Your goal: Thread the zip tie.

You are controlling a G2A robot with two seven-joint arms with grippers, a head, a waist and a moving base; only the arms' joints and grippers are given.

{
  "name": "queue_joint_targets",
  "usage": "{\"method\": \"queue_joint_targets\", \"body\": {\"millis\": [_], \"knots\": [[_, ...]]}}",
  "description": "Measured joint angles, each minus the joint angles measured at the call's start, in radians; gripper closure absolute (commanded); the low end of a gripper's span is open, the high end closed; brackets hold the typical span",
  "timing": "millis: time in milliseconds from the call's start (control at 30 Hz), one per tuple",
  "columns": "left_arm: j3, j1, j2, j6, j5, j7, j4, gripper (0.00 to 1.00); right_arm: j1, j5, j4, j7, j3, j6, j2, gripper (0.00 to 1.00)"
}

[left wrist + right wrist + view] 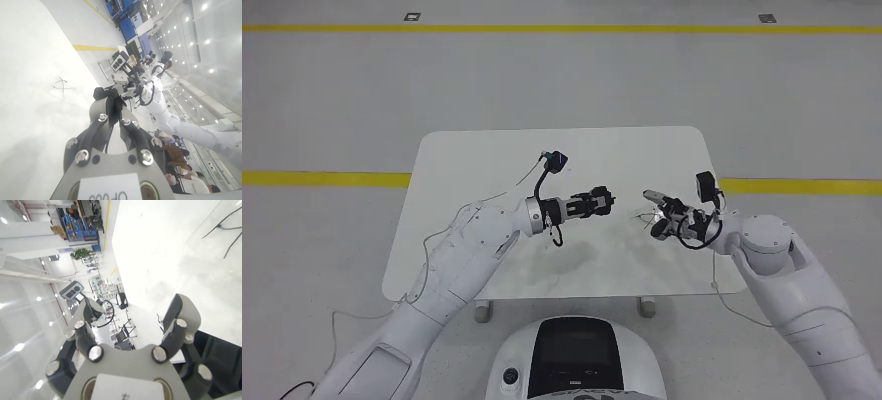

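Zip ties [61,86] crossed on table [28,56], left fingers [109,103] pressed together, right fingers [173,310] spread

**White table, black ties**

The table [482,190] is plain white. The floor [542,90] is pale grey, crossed by yellow lines [542,28]. The crossed zip ties [62,87] lying on the table are black. The left pincer [111,96] is grey with black links and silver pins (the thin zip tie [108,141] in it is black too). The right pincer [132,303] is pale grey with black ribbed pads.
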Motion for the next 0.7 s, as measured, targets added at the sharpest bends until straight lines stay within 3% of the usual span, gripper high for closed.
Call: {"method": "queue_joint_targets", "body": {"millis": [200, 500, 700], "knots": [[0.000, 0.000, 0.000, 0.000, 0.000, 0.000, 0.000, 1.00, 0.081, -0.088, 0.073, -0.139, -0.096, -0.006, -0.002, 0.00], [0.000, 0.000, 0.000, 0.000, 0.000, 0.000, 0.000, 1.00, 0.339, -0.150, 0.267, -0.174, -0.297, -0.006, -0.012, 0.00], [0.000, 0.000, 0.000, 0.000, 0.000, 0.000, 0.000, 1.00, 0.520, -0.170, 0.428, -0.163, -0.467, -0.006, -0.039, 0.00]]}}
